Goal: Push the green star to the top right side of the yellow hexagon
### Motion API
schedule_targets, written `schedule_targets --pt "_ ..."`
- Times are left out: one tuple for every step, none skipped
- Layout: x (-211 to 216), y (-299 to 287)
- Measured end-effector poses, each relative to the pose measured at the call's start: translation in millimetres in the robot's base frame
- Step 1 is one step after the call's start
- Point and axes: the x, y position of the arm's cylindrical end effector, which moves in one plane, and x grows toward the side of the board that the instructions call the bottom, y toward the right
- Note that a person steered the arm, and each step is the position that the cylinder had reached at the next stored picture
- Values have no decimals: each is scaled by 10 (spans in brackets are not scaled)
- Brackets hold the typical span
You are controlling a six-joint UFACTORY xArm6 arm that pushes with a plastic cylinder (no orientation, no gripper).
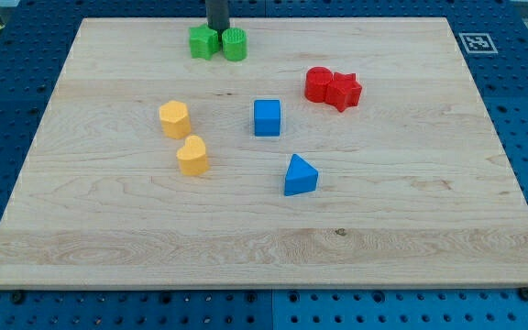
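Observation:
The green star (203, 42) lies near the view's top edge of the wooden board, touching a green round block (235, 44) on its right. The yellow hexagon (174, 118) sits left of the board's middle, well below the green star. A yellow heart-like block (192, 155) lies just below the hexagon. My tip (218, 30) comes down from the view's top, right behind the two green blocks, at the seam between them.
A blue cube (267, 117) sits mid-board and a blue triangle (300, 175) below it. A red round block (319, 84) and a red star (344, 90) touch each other at the right. The board's edge (264, 18) runs just behind the green blocks.

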Motion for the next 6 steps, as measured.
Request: schedule_targets --pt "211 0" --pt "192 0" --pt "5 0" --pt "-44 -104" --pt "53 -400" --pt "235 -548"
